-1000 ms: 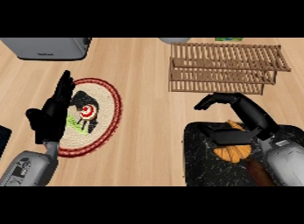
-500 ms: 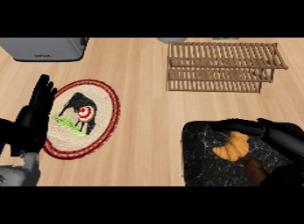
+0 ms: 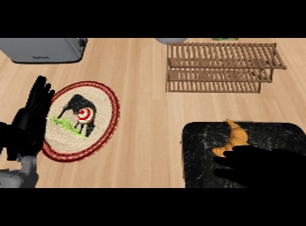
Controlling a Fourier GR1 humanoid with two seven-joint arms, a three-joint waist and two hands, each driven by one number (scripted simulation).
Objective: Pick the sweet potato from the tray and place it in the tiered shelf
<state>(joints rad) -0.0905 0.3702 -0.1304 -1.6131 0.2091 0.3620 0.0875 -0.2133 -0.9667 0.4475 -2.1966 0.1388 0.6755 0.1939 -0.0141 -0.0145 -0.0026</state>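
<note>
The croissant (image 3: 233, 137), orange and curved, lies on the black tray (image 3: 280, 136) at the view's 5 o'clock, in the tray's 11 o'clock part. Its thin tip points to 12 o'clock.

The right hand (image 3: 272, 170) covers the tray's 6 o'clock part. It is a dark mass against the black surface, and its edge reaches the croissant's lower end. Whether it grasps anything I cannot tell, since hand and tray blend together.

The left hand (image 3: 27, 124) shows at 9 o'clock. Its fingers (image 3: 42, 92) are straight and pressed together, pointing to 12 o'clock and holding nothing. It lies over the 9 o'clock rim of a round plate (image 3: 115, 110) with a red border and a bird picture.

The wooden shelf (image 3: 220, 66) stands at 1 o'clock, well apart from the tray, with slatted tiers. A grey toaster (image 3: 41, 49) sits at 11 o'clock on the wooden tabletop (image 3: 148, 101).
</note>
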